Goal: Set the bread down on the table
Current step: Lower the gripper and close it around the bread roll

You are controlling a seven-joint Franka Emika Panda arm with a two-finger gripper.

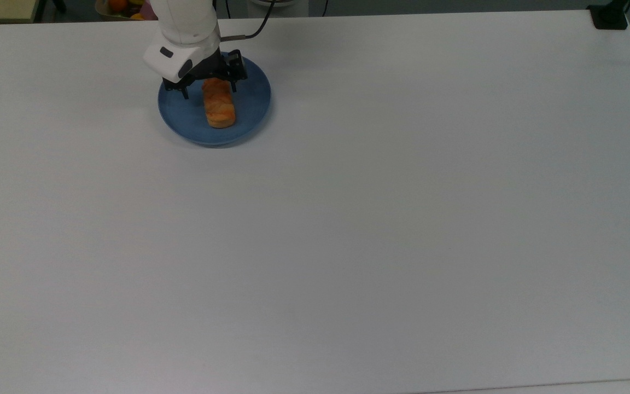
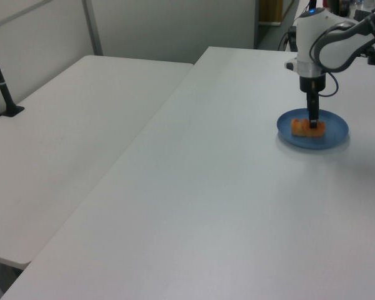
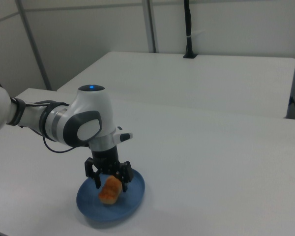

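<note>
The bread, a small golden-orange loaf, lies on a round blue plate at the far left of the white table in the top view. My gripper is low over the plate and open. Its two fingers straddle the loaf's end nearest the arm, one on each long side. I see a gap between each finger and the loaf in the top view.
A second white table adjoins this one. A black clamp post stands at its far edge. A bowl of fruit sits beyond the table's edge behind the arm. A cable trails from the wrist.
</note>
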